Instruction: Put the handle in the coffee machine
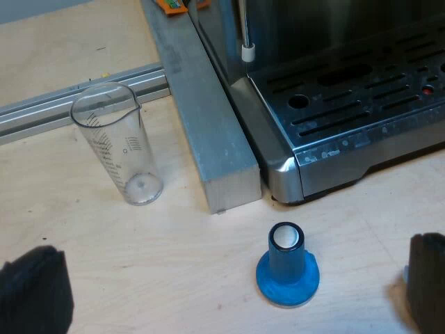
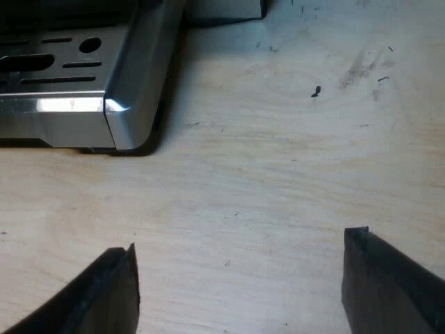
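While both the left gripper (image 1: pixel 229 289) and right gripper (image 2: pixel 240 268) hang spread and empty beside the coffee machine (image 1: pixel 348 118), neither can be judged nearer the handle.

Blue tamper (image 1: pixel 287 273) with white top; clear measuring glass (image 1: pixel 118 142) with dark scale marks; silver coffee machine (image 1: pixel 334 149), dark-slotted; pale wood-grain tabletop (image 1: pixel 174 278).

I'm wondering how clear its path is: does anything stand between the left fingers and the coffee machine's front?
Yes: a blue tamper stands upright on the table between the open left fingers and the drip tray of the espresso machine. The measuring glass stands aside, by the metal bar.
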